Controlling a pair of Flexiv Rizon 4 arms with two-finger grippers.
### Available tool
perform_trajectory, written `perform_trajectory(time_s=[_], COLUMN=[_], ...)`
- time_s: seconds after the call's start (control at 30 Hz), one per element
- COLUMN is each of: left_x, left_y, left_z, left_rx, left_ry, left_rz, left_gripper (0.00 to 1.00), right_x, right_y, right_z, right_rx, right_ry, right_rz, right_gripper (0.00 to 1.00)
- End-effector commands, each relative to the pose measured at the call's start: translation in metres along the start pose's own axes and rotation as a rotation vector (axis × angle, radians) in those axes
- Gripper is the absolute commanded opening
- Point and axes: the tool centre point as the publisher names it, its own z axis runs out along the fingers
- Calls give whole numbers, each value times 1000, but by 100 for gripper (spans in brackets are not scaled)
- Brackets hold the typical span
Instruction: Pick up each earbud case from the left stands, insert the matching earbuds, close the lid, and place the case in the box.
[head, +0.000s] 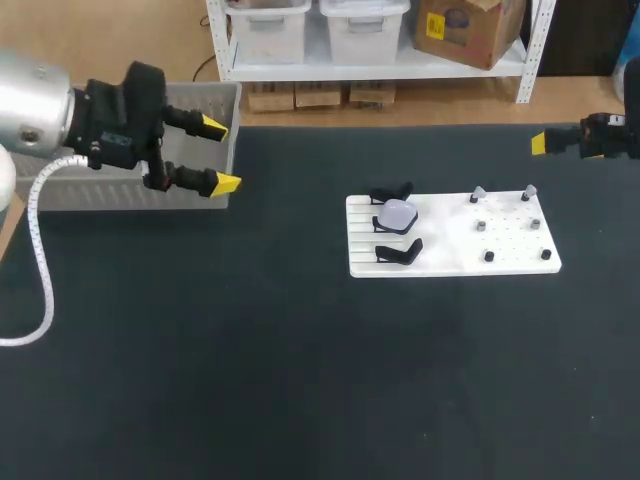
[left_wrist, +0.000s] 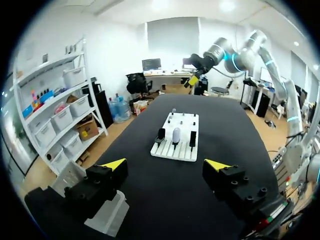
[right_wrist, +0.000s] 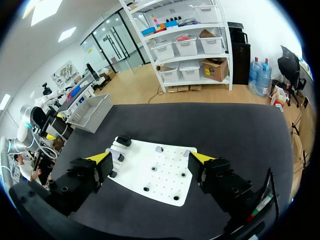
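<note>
One pale earbud case sits on the middle of three black stands at the left end of a white board on the dark table. Two small earbuds perch on pegs along the board's far edge. The left gripper hovers beside the grey box, fingers spread and empty. The right gripper hangs beyond the board's opposite end, fingers likewise wide apart.
</note>
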Motion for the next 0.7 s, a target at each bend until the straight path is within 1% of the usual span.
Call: perform_trajectory(time_s=[0.03, 0.37, 0.4, 0.43, 0.53, 0.57, 0.7], left_x=[-2, -2, 0, 1, 0, 0, -2], left_y=[8, 8, 7, 6, 6, 6, 11], left_z=[3, 3, 4, 8, 22, 28, 49], left_rx=[95, 95, 92, 94, 113, 131, 163], left_ry=[10, 10, 15, -5, -34, -48, -52], left_rz=[-2, -2, 11, 21, 73, 86, 117], left_gripper=[100, 100, 100, 100, 100, 100, 100], right_x=[0, 0, 0, 0, 0, 0, 0], right_y=[-1, -1, -1, -1, -1, -1, -1], right_z=[0, 0, 0, 0, 0, 0, 0], right_rx=[-6, -6, -6, -6, -6, -6, -6], right_ry=[1, 1, 1, 1, 1, 1, 1], right_rz=[-1, -1, -1, -1, -1, -1, -1], right_gripper=[100, 100, 100, 100, 100, 100, 100])
